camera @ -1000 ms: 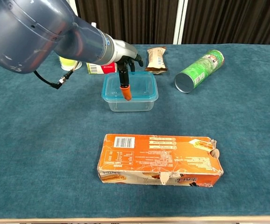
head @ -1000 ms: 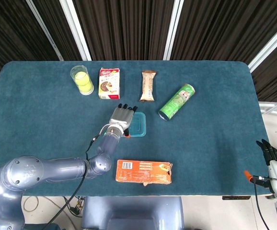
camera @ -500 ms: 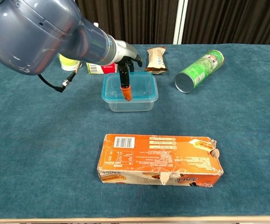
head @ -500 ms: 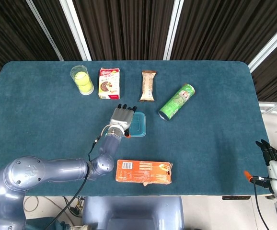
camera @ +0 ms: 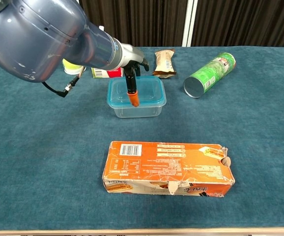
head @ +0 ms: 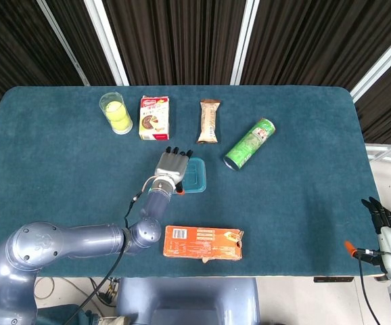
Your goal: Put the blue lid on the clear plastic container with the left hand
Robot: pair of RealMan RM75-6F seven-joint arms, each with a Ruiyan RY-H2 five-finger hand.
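The clear plastic container (camera: 136, 109) stands mid-table with the blue lid (head: 197, 176) (camera: 149, 91) lying on top of it. My left hand (head: 170, 166) (camera: 130, 69) lies flat over the lid's left part with its fingers stretched out. The orange-tipped thumb (camera: 134, 100) points down across the lid's top toward the front rim. I see nothing pinched in that hand. My right hand (head: 383, 222) hangs off the table's right front corner, fingers straight and apart, holding nothing.
An orange carton (camera: 167, 168) lies flat in front of the container. A green tube can (camera: 209, 73) lies on its side to the right. At the back stand a snack bar (camera: 164, 62), a small red-and-white box (head: 154, 117) and a yellow cup (head: 116, 112).
The left elbow and upper arm have shifted a little; the hand stays on the lid in the same place. The right hand has not moved.
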